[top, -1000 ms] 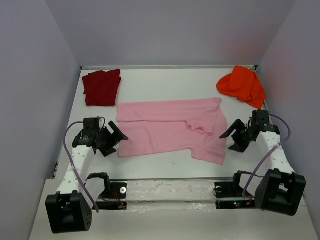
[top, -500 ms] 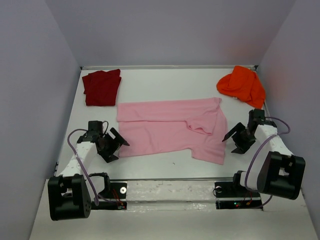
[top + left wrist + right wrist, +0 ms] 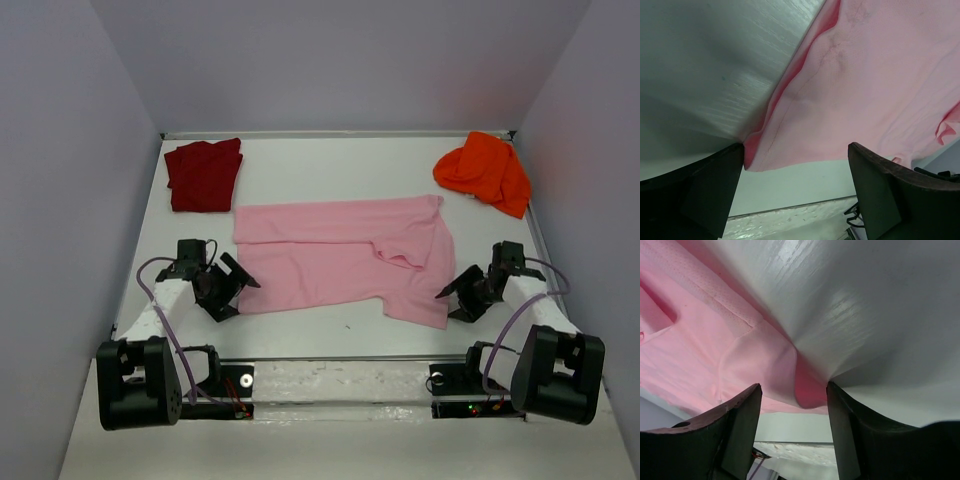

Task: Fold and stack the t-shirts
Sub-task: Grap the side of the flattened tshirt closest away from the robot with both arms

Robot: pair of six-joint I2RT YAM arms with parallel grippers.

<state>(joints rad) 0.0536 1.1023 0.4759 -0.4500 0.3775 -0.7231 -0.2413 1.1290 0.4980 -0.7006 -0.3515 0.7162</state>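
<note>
The left gripper (image 3: 238, 298), fingers spread wide, straddles the pink t-shirt's (image 3: 340, 255) near left corner. The right gripper (image 3: 448, 305), also spread, straddles its near right corner.

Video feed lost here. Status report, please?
Left jaws open, right jaws open, at near corners of pink t-shirt. Shirt spread out, unstacked. Nothing in the way.

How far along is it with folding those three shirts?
Done, it seems: the dark red t-shirt lies folded at the far left. In hand: the pink t-shirt is spread out, rumpled on one side, with the left pincer and right pincer open at its near corners, not yet gripping. Left: the orange t-shirt sits crumpled at the far right, and nothing is stacked.
</note>
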